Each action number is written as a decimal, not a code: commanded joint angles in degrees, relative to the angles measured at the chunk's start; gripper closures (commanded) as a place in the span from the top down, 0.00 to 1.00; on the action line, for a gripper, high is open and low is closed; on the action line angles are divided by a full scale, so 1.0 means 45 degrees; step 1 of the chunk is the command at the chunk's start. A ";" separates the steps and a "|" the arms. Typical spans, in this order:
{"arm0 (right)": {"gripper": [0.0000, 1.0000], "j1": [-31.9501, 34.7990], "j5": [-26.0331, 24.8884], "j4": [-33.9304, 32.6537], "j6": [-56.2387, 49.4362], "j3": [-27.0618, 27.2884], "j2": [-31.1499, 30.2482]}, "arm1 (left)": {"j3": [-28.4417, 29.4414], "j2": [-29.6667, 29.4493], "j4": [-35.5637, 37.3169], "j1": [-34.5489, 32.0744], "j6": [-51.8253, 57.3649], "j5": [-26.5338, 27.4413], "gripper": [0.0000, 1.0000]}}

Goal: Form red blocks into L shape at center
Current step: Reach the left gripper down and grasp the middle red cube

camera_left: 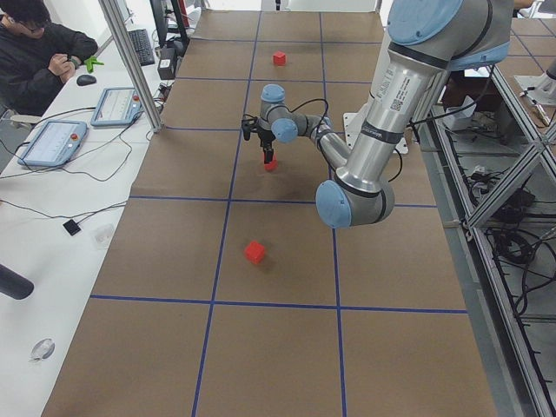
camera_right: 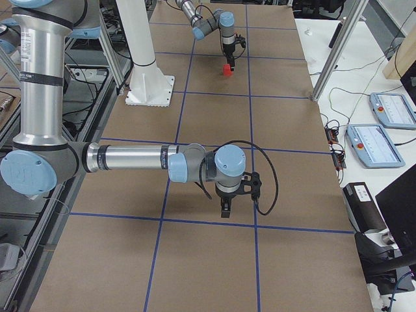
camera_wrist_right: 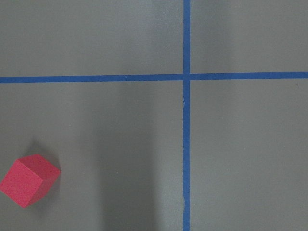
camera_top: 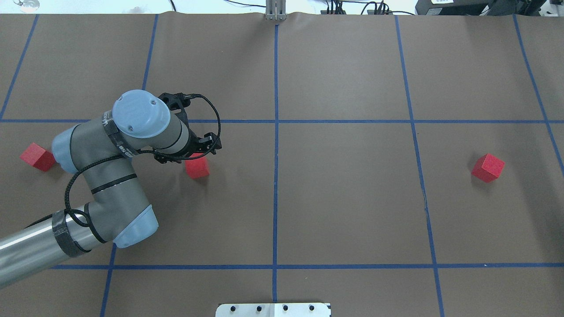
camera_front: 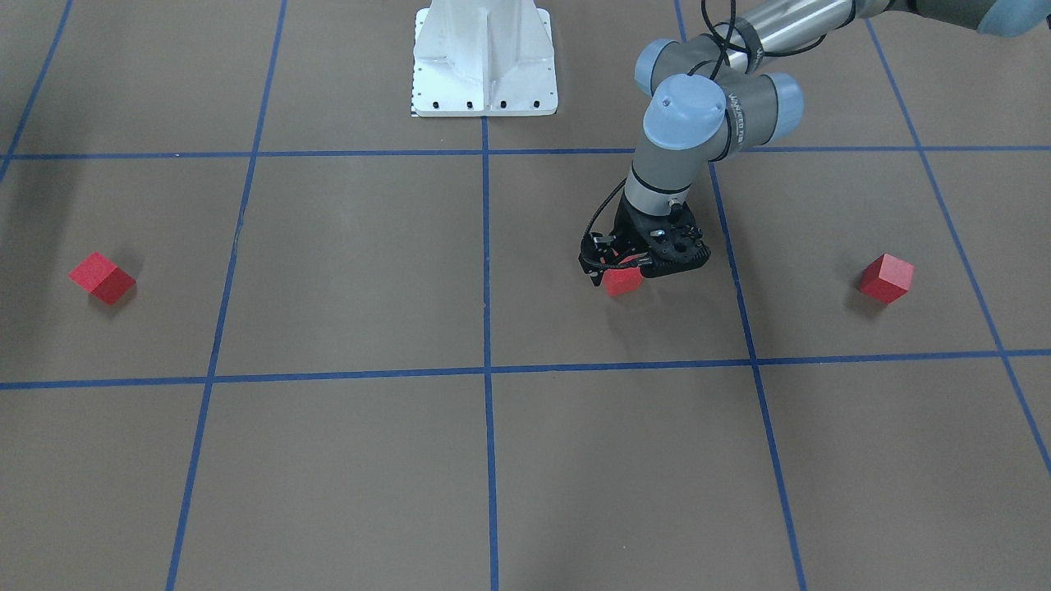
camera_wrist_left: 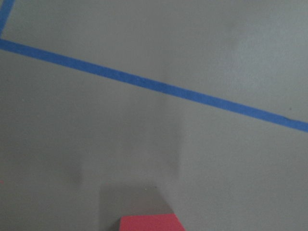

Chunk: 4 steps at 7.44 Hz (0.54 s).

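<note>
The left gripper (camera_front: pixel 621 264) is open with a red block (camera_front: pixel 623 281) under it; the right gripper (camera_right: pixel 225 209) is open and empty.

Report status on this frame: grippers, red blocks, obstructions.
Left gripper open over one red block, no grip. Right gripper: open and empty. Other two blocks lie apart, far from center. Nothing blocking.

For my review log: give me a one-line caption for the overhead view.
Left gripper poised over one red cube; two more cubes sit far apart.
</note>
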 commanded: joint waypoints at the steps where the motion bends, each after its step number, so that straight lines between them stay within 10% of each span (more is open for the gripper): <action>1: 1.00 0.0000 0.0008 0.0000 0.0001 0.0000 0.0000 | 0.0138 0.0031 0.0007 0.0070 0.0084 0.0041 0.99; 4: 1.00 0.0000 0.0046 0.0000 0.0001 0.0058 0.0000 | 0.0449 -0.0047 0.0007 0.0070 0.0084 0.0041 0.37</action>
